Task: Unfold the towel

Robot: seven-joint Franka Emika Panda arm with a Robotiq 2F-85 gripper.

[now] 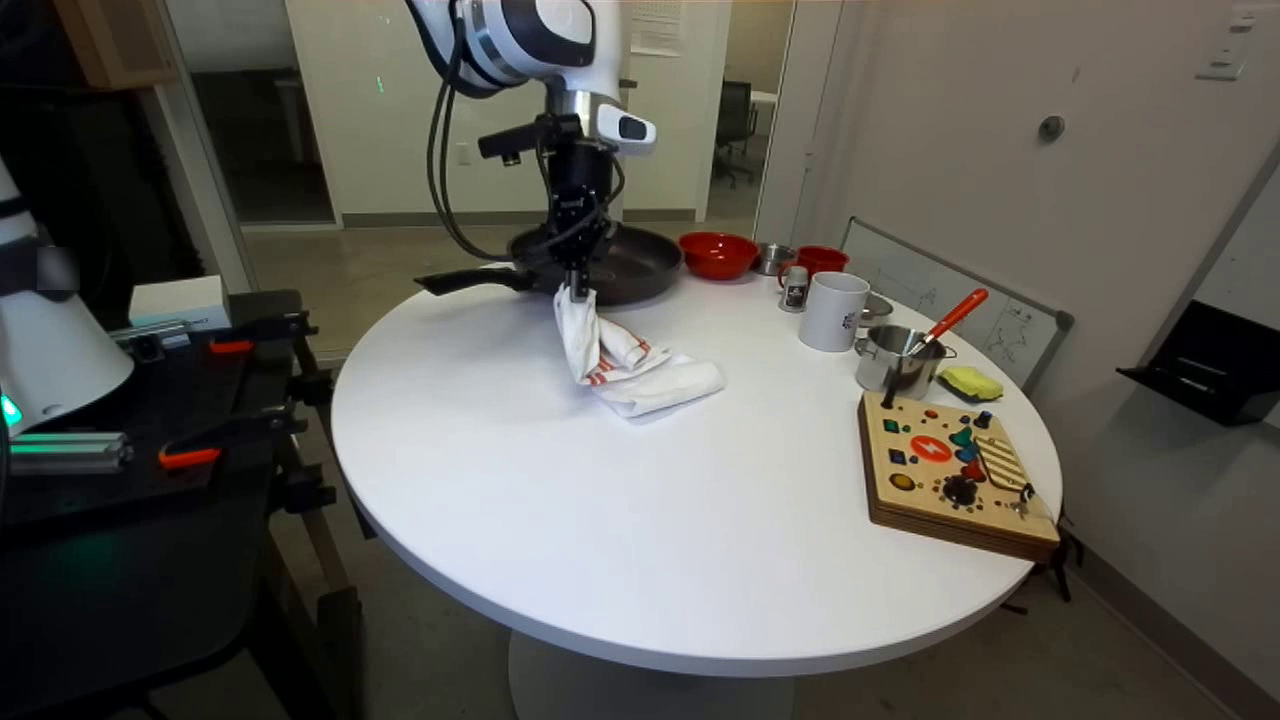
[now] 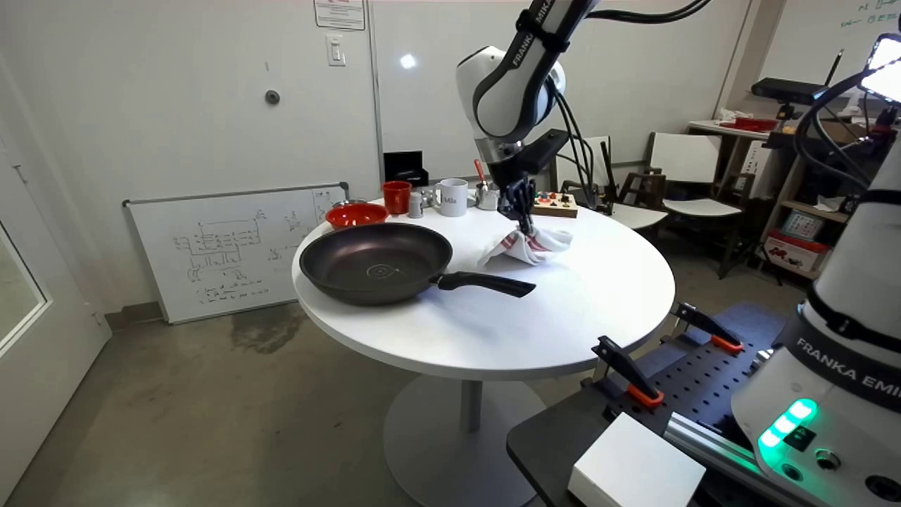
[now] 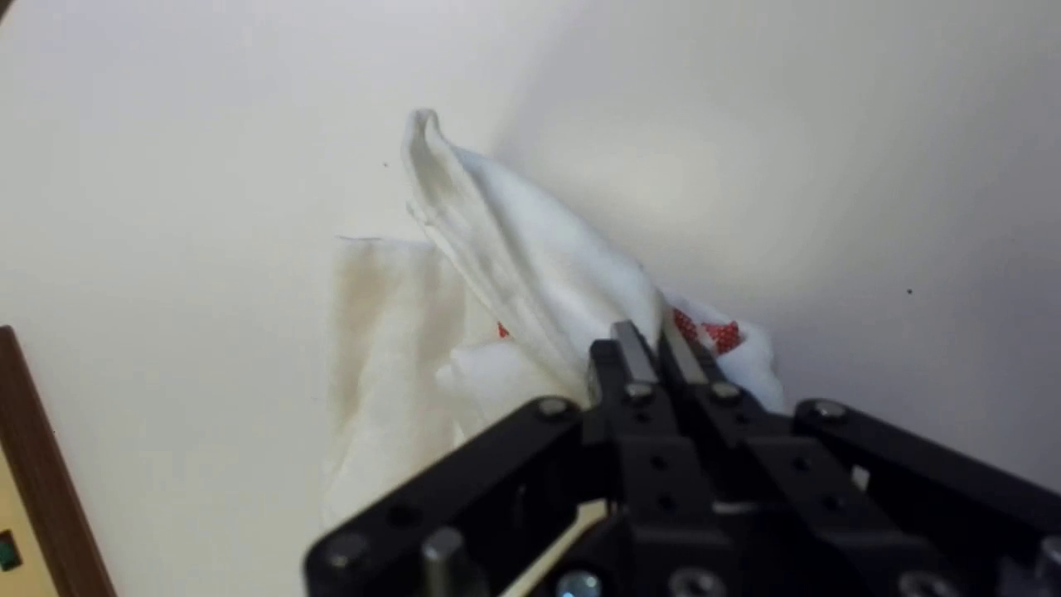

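In both exterior views the towel (image 1: 662,385) (image 2: 556,244), white with red stripes, is bunched and partly folded over itself on the round table. One end rises off the table to my gripper (image 1: 577,292) (image 2: 526,229), which is shut on it, while the rest lies on the tabletop. From the wrist view, cloth of the towel (image 3: 547,249) runs in between the nearly touching fingertips of the gripper (image 3: 651,336). A rolled flap points away from the fingers there, and a flat layer lies beside it. The part under the gripper is hidden.
A black frying pan (image 2: 376,264) stands close by, its handle (image 1: 475,279) reaching across the table. Farther along are a red bowl (image 1: 718,256), a white mug (image 1: 833,312), a steel pot (image 1: 890,365) with a red-handled utensil, a yellow sponge (image 1: 970,382) and a wooden button board (image 1: 945,478).
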